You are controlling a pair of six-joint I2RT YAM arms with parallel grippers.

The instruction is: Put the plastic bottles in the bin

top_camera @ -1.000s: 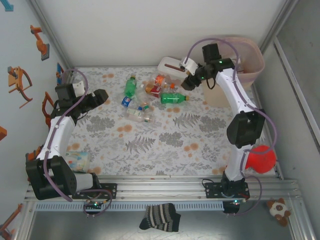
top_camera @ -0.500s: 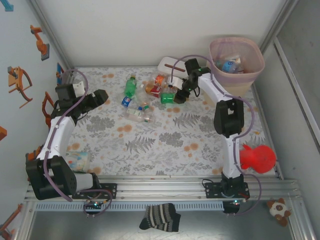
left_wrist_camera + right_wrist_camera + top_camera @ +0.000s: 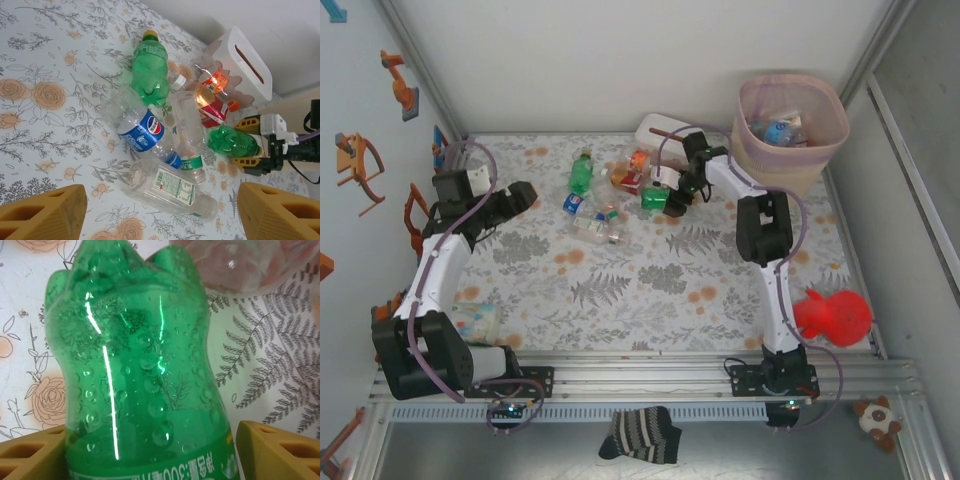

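Note:
Several plastic bottles lie in a heap mid-table: a green one with a yellow cap [image 3: 149,70], a clear blue-labelled one [image 3: 140,127], a clear one with a white label [image 3: 172,187] and red and orange ones [image 3: 212,95]. My right gripper [image 3: 670,196] is low at the heap's right side. Its open jaws straddle a lying green bottle [image 3: 140,370], with a thin gap at the right finger [image 3: 280,450]. My left gripper [image 3: 525,192] hangs open left of the heap with nothing in it. The beige bin [image 3: 745,130] stands at the far right with bottles [image 3: 780,130] inside.
A white tissue box [image 3: 658,130] sits just behind the heap. A red soft toy [image 3: 832,315] lies near the right edge. A patterned cup [image 3: 475,320] sits by the left arm's base. Bare flowered cloth [image 3: 640,290] covers the near half of the table.
My right arm has swung from beside the bin down to the bottle heap, and its jaws now stand around the green bottle. The left arm has not moved.

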